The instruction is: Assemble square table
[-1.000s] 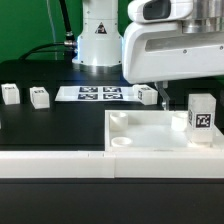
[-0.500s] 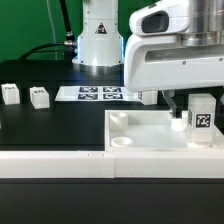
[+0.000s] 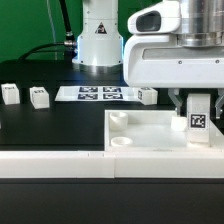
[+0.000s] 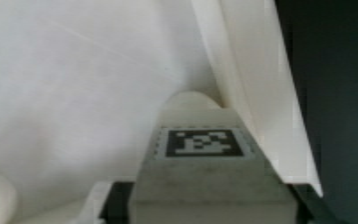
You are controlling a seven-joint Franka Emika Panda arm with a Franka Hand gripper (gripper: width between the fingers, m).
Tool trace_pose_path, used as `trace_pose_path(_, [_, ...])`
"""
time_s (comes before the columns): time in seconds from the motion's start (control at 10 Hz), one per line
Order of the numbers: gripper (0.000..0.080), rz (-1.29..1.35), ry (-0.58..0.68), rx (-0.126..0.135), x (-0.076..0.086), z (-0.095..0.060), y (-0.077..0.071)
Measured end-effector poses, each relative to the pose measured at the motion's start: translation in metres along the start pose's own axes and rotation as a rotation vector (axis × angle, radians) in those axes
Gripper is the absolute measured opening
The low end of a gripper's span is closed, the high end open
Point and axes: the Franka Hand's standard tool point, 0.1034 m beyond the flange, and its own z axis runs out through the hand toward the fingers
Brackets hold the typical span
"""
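Since the earlier frames the gripper (image 3: 198,106) has stayed at about the same height, and its jaws have narrowed from wide open onto the leg (image 3: 200,124). This leg stands upright on the top at the exterior view's right, tag toward the camera. In the wrist view the dark fingers (image 4: 115,204) lie against both side faces of the leg (image 4: 206,175) with no gap visible. Treat the leg as gripped, but only just.

Three spare legs lie on the black table (image 3: 40,125): the far-left leg (image 3: 10,93), the second leg (image 3: 39,96) just beside it, and the third leg (image 3: 147,94) at the right end of the marker board (image 3: 98,94).

Procedure, as judged from this moment:
1. Let the jaws finish seating before any turn. A half-set grip is likely to let the leg tilt.
2. Turn the leg to screw it into its socket. The rim (image 4: 247,70) runs close beside it, and a sideways pull may drag the leg against the rim and shift the top.
3. Keep the leg vertical while turning it in its corner socket.
4. After the turn, open the jaws, then grip the leg again for the next turn.
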Motion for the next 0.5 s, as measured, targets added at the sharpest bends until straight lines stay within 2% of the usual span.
trace_pose_path(0.2, [0.0288, 0.319, 0.022, 0.018, 0.0009, 0.0010, -0.0020])
trace_pose_path(0.4, [0.0288, 0.687, 0.020, 0.021, -0.0024, 0.0014, -0.0069])
trace_pose_path(0.5, [0.0288, 0.890, 0.001, 0.048, -0.0019, 0.0016, -0.0086])
